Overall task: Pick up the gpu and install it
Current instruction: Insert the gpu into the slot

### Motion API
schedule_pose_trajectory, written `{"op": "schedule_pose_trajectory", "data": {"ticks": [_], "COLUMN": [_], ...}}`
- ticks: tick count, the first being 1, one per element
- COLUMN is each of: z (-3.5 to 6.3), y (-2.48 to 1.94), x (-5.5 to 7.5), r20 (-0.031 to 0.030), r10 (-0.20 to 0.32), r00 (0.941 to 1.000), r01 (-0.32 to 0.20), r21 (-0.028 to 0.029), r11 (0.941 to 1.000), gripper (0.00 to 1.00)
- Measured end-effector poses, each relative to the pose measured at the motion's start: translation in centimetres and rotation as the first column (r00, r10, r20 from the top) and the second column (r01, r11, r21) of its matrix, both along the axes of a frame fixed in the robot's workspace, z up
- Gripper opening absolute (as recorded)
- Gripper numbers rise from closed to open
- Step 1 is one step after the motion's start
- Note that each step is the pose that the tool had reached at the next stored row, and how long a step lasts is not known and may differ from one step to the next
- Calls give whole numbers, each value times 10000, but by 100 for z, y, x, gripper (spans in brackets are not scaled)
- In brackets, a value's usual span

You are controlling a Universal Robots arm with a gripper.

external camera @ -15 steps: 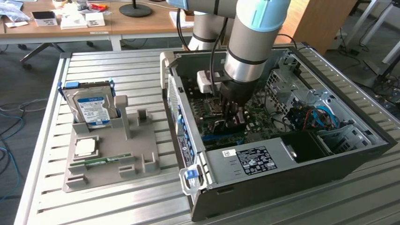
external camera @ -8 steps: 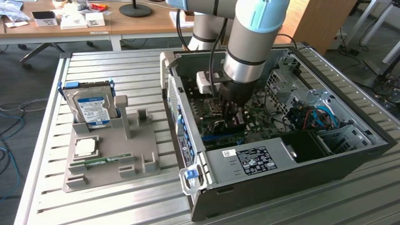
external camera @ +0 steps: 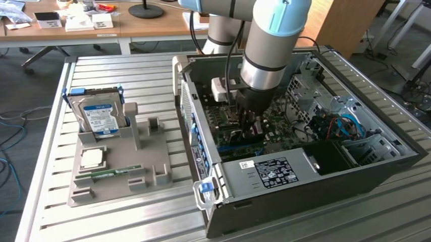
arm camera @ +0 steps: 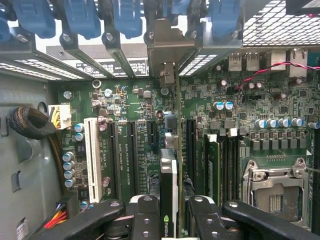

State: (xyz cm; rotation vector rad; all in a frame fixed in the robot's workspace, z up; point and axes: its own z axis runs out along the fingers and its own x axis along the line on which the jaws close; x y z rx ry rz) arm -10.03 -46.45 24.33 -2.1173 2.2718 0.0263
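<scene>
One hand [arm camera: 169, 212] is pinching the gpu [arm camera: 169, 185] edge-on by its top edge; it is likely thin, stiff, light and fragile.

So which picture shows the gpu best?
The wrist view: the gpu stands on edge between the hand's fingers, over the green board's slots. In the exterior view the hand hides most of it inside the computer case.
</scene>
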Motion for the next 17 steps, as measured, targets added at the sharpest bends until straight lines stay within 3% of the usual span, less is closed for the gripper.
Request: {"op": "schedule_pose_trajectory", "data": {"ticks": [17], "z": [-16], "y": [0], "x": [-10], "r20": [-2], "r10": [0], "r00": [10000], "r01": [0], "r21": [1], "r11": [10000], "gripper": [27]}}
